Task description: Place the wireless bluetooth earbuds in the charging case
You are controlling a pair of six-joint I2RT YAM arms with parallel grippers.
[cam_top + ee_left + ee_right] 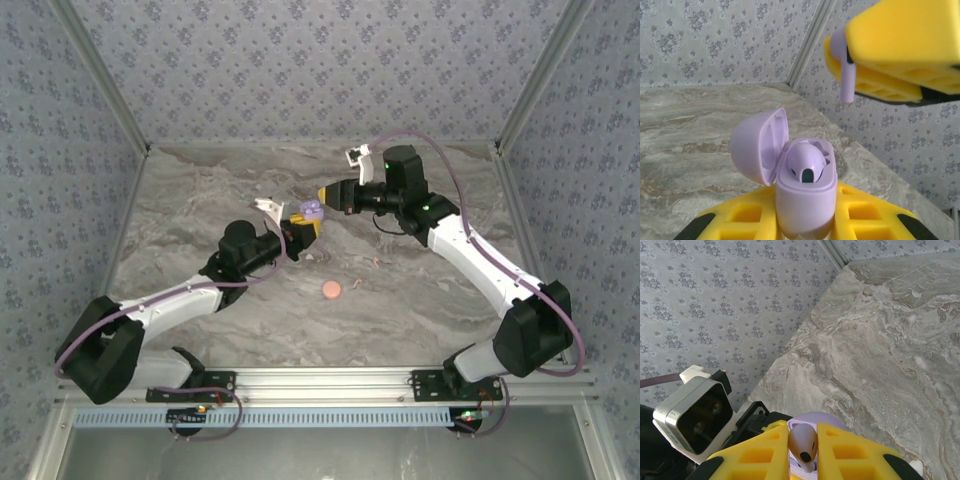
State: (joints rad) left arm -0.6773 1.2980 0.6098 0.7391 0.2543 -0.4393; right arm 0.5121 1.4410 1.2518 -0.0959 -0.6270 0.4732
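The left tool point(805, 222) grips the open case point(807, 187). The right tool point(802, 456) grips an earbud point(802, 441) above it.

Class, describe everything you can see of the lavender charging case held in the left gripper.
The charging case is a small rounded lavender shell, smooth like glossy plastic. It stands upright, clamped between the left gripper's yellow fingers, above the marble table. Its hinged lid is swung open to one side. One lavender earbud sits inside. A second earbud, pinched in the right gripper, hangs above without touching it.
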